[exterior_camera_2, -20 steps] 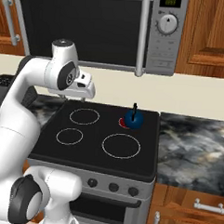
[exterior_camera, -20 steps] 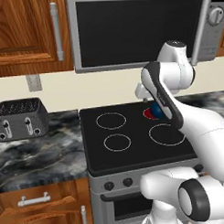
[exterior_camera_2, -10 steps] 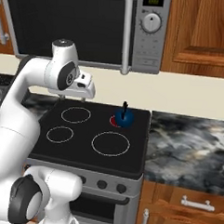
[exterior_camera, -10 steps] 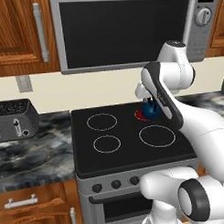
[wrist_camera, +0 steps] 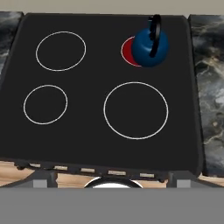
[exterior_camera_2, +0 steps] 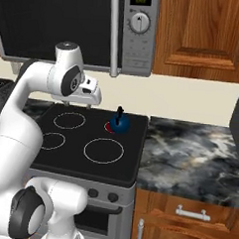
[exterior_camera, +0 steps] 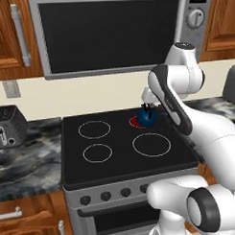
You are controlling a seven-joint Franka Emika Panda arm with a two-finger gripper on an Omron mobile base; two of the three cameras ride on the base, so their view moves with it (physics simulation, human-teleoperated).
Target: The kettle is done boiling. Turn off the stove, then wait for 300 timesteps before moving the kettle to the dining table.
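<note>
The stove has a smooth black glass-looking top, pretty matt in the render, with thin white rings painted on. Its front is brushed stainless with dark plastic-looking knobs. The kettle, at about 1 o'clock on the cooktop in the hand view, is glossy dark blue, like enamel, with a thin black handle. It sits on a flat red burner patch. Counters on both sides are polished black-and-grey marble. The cabinets are warm varnished wood with satin metal handles. The microwave has a steel face and dark glass door. The toaster at 9 o'clock looks like dark metal.
</note>
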